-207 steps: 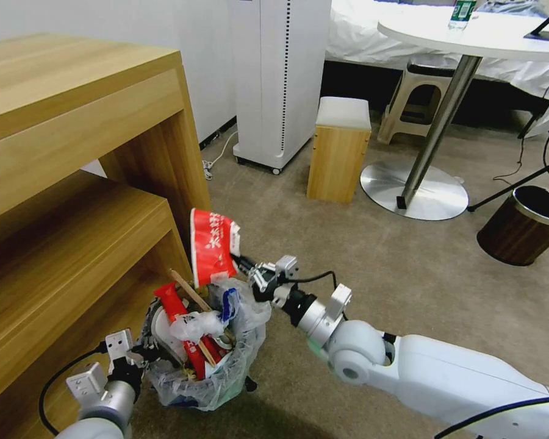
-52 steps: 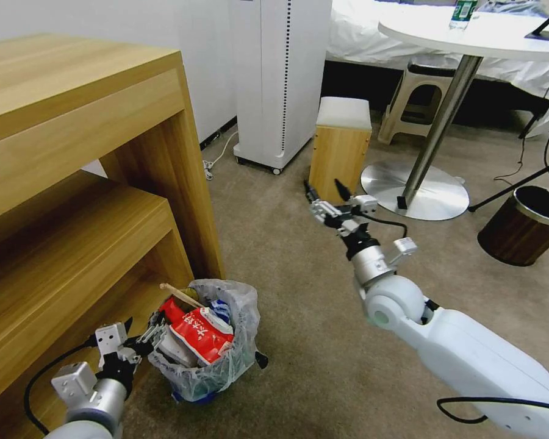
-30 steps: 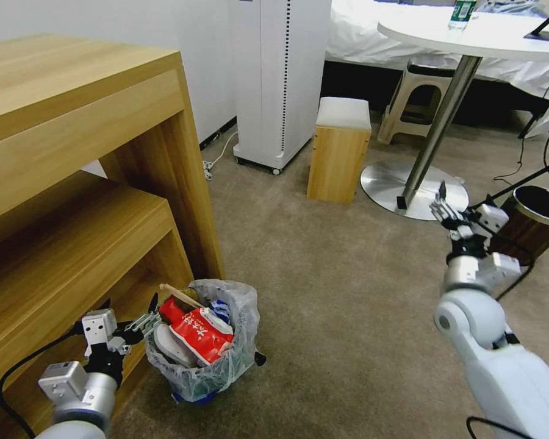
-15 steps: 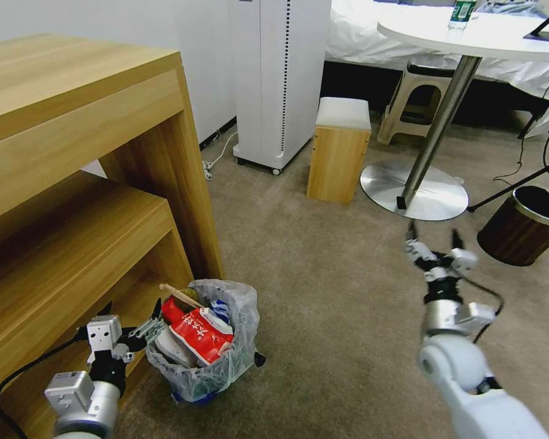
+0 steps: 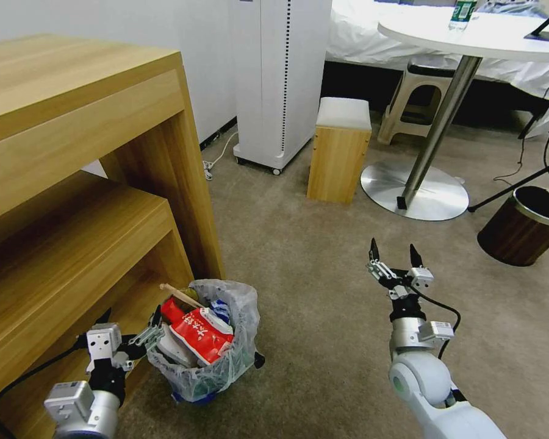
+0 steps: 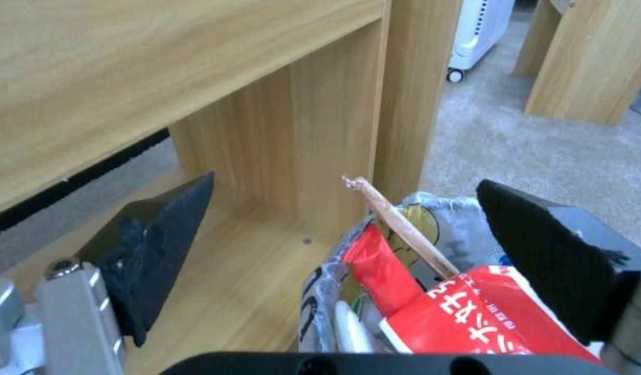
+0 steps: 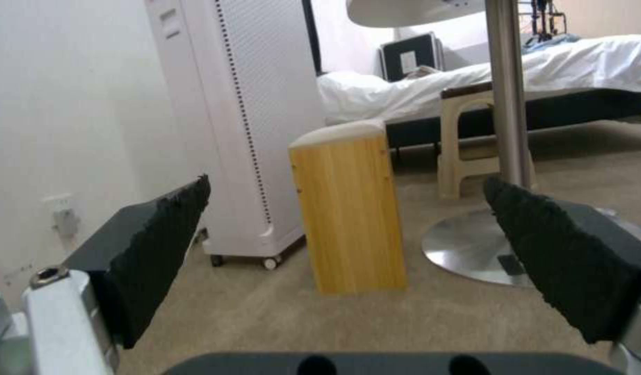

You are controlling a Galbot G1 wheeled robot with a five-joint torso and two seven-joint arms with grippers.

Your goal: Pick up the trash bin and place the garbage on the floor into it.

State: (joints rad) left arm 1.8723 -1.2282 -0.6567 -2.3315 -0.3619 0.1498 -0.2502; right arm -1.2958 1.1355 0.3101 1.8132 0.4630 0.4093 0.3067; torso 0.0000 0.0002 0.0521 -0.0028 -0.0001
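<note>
Carpet, short-piled and beige, lies under everything here. The trash bin stands on it at the foot of the wooden shelf unit, small and round, its crinkly clear plastic bag puffing over the rim. Packed inside is the garbage: a glossy red wrapper with white lettering lying on top, a pale wooden stick slanting up out of the pile, and something white and smooth beneath them. In my left wrist view the stick shows a rough, splintered tip, and the red wrapper creases against the bag.

My left gripper hovers just beside the bin on the shelf side, its dark wedge-shaped fingers spread wide apart, one toward the shelf, the other over the bin's rim, clasping nothing.

My right gripper is raised over bare carpet, well apart from the bin, pointing toward the small wooden stool with its pale padded top. Its black, grainy-edged fingers stand wide apart and empty. Beyond it I see the tall white ribbed appliance on castors and the polished round metal base of the table. A larger dark brown bin with a metallic rim stands off to my right.
</note>
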